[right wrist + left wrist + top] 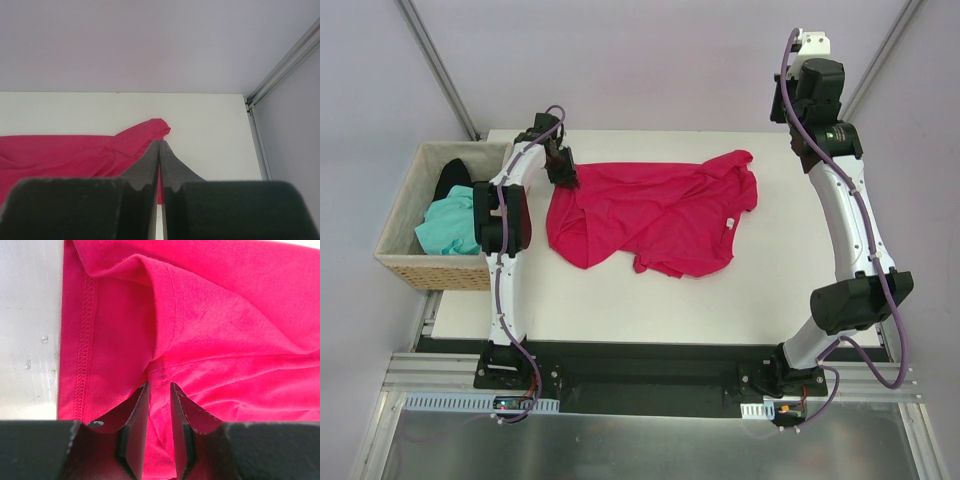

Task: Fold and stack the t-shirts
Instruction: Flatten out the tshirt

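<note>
A crimson t-shirt [650, 215] lies crumpled and spread out on the white table [670, 300]. My left gripper [565, 178] sits low at the shirt's far left corner. In the left wrist view the left gripper [160, 385] is part open at a raised fold of the crimson t-shirt [225, 315] beside a stitched hem. My right gripper [788, 110] hangs high above the table's far right corner, apart from the cloth. In the right wrist view the right gripper [159, 142] is shut and empty, with a sleeve of the crimson t-shirt [145, 132] below it. A mint-green t-shirt [445, 225] and a black t-shirt [450, 178] lie in the basket.
A tan wicker basket [395, 260] stands off the table's left edge, beside the left arm. Bare table [210, 115] stretches right of the shirt to a metal frame rail [257, 135]. More bare table [27, 315] shows left of the hem.
</note>
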